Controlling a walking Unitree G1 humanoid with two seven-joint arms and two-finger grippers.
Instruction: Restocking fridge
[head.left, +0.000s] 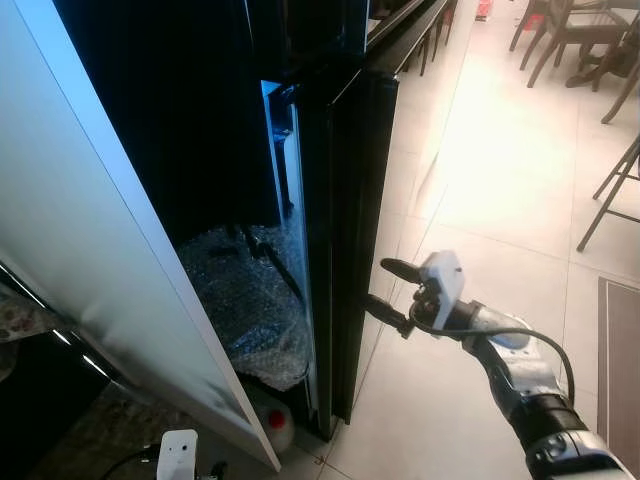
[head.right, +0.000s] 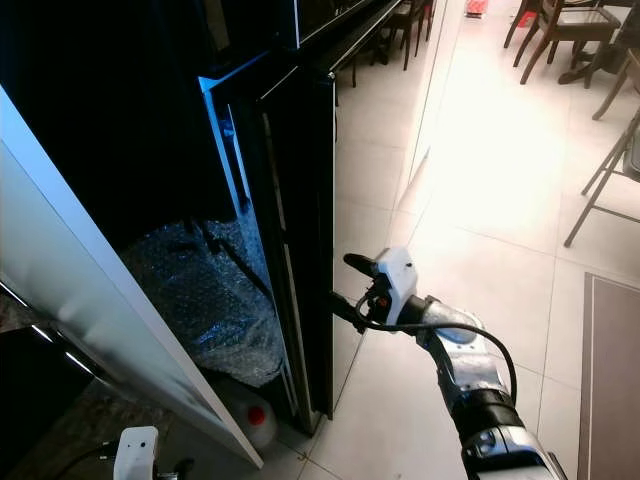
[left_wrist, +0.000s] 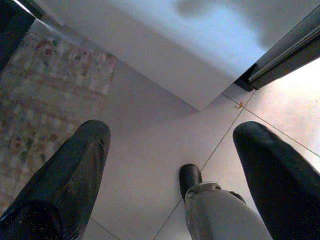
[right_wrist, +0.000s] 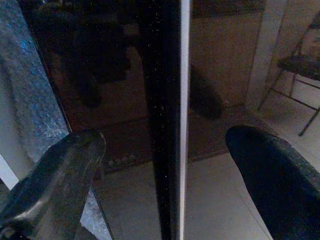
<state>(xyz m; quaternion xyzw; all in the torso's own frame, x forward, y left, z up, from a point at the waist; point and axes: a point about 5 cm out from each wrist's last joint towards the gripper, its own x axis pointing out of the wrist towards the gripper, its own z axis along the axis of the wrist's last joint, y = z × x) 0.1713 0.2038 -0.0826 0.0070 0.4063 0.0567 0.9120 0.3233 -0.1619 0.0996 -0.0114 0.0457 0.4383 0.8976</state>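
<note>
The fridge's black door (head.left: 350, 250) stands partly open, its edge turned toward me. My right gripper (head.left: 378, 285) is open just off that edge at about knee height, and in the right wrist view the door edge (right_wrist: 167, 120) runs between its two fingers (right_wrist: 65, 170) without touching them. A white door panel (head.left: 90, 250) swings out on the left. Crumpled bubble wrap (head.left: 250, 300) lies in the dark gap between the white panel and the fridge. My left gripper (left_wrist: 170, 135) hangs low over the floor, open and holding nothing.
A white bottle with a red cap (head.left: 275, 425) sits on the floor at the foot of the fridge. Chairs (head.left: 570, 30) stand at the far right and a folding chair (head.left: 620, 180) nearer. A patterned rug (left_wrist: 45, 90) lies under the left arm. Pale tiled floor (head.left: 500, 200) stretches to the right.
</note>
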